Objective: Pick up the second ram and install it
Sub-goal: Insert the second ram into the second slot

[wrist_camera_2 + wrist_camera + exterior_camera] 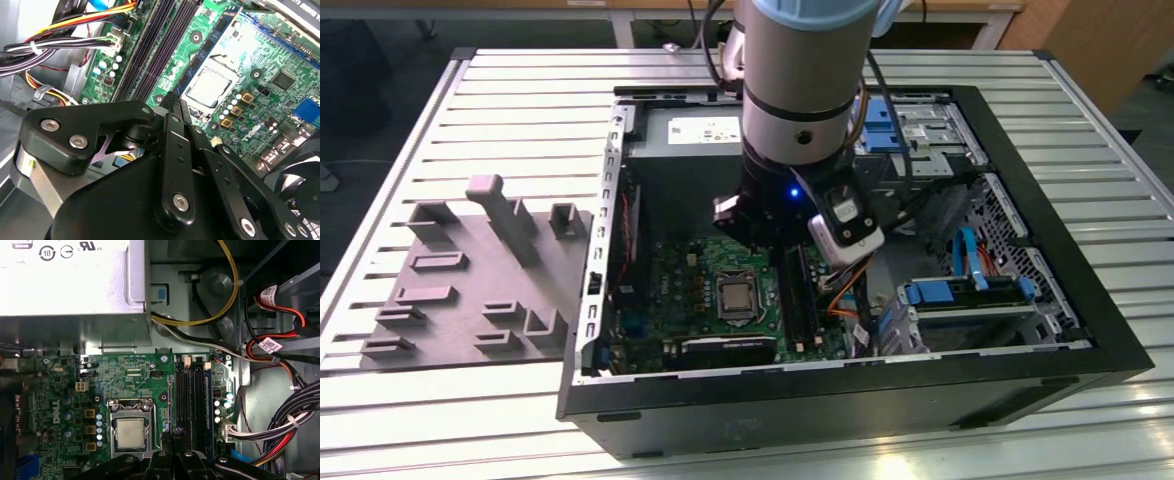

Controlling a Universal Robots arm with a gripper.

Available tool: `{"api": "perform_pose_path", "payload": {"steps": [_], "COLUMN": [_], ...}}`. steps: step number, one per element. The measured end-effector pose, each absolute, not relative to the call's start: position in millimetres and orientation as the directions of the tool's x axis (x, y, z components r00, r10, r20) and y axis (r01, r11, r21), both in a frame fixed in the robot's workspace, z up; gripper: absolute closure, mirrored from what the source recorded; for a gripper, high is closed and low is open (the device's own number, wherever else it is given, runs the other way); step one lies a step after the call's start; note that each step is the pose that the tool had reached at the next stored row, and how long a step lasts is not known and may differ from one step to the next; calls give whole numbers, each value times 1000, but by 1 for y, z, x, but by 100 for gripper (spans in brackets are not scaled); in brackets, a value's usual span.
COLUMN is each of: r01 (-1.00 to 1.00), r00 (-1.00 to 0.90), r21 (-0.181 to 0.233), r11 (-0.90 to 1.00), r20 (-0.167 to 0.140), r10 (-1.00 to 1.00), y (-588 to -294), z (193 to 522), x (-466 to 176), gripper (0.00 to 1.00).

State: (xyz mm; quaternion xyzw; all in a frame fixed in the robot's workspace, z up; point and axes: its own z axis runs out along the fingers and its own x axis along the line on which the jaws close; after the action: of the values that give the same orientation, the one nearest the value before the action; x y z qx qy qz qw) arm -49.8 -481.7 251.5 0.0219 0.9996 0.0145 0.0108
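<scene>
second wrist view: tool (172, 103) closed | first wrist view: memory slots (190, 400) at tool tip | exterior view: fixture (454, 300) beside case (854, 410)

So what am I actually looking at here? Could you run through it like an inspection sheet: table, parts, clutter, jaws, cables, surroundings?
Surface: slatted metal table, bearing an open computer case.
Job's things: the second ram, seen as a thin dark edge that seems clamped above the memory slots on the green motherboard.
Clutter: grey fixture block on the table at the exterior view's left, beside the case.
Grippers: gripper down inside the case, jaws close together, apparently on the ram.
Cables: bundled wires run beside the slots, apart from the jaws.
Surroundings: wooden furniture beyond the table.
</scene>
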Motion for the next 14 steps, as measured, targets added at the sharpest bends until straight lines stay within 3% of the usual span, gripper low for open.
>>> {"api": "perform_pose_path", "payload": {"steps": [14], "r01": [39], "r00": [-999], "r21": [29], "r11": [999], "r20": [-21], "r10": [40], "y": [-482], "z": [245], "x": [-47], "gripper": [88]}}
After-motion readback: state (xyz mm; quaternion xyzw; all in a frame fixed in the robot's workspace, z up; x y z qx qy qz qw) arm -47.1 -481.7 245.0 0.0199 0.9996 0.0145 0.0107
